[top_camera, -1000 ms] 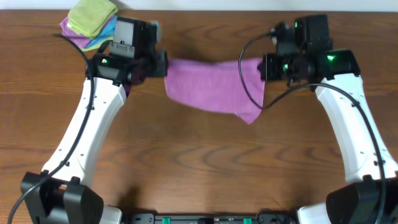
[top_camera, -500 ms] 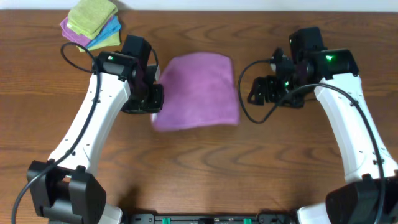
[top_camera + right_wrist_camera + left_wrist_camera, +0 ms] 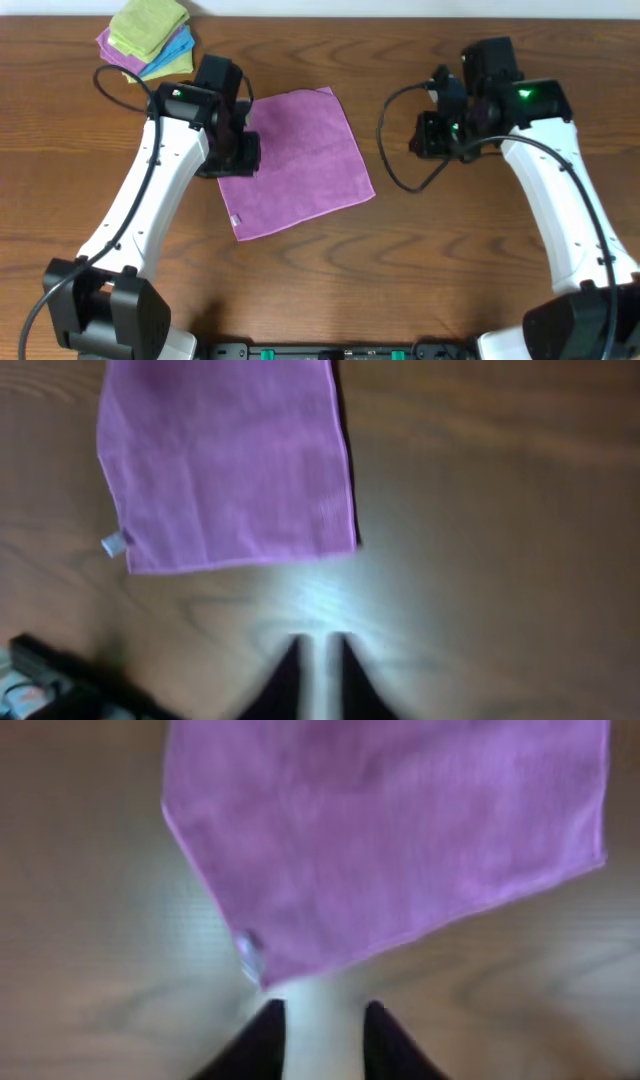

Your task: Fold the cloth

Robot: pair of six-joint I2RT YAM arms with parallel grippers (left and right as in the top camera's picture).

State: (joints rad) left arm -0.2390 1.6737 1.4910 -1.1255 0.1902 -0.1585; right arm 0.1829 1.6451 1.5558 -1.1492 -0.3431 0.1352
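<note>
The lilac cloth lies spread flat on the wooden table as one tilted square, with its white tag at the near left edge. It also shows in the left wrist view and the right wrist view. My left gripper is at the cloth's left edge; in its wrist view the fingers are apart and empty, just off the cloth's corner by the tag. My right gripper is off to the cloth's right, apart from it, with its fingers almost together and empty.
A stack of folded cloths, lime-green on top with blue and purple under it, sits at the far left corner. The table's far edge runs just behind it. Black cables hang by both arms.
Both grippers held the cloth stretched above the table, then the left one alone laid it down toward the front. Both have let go and it now lies flat. The right gripper moved a little toward the front.
</note>
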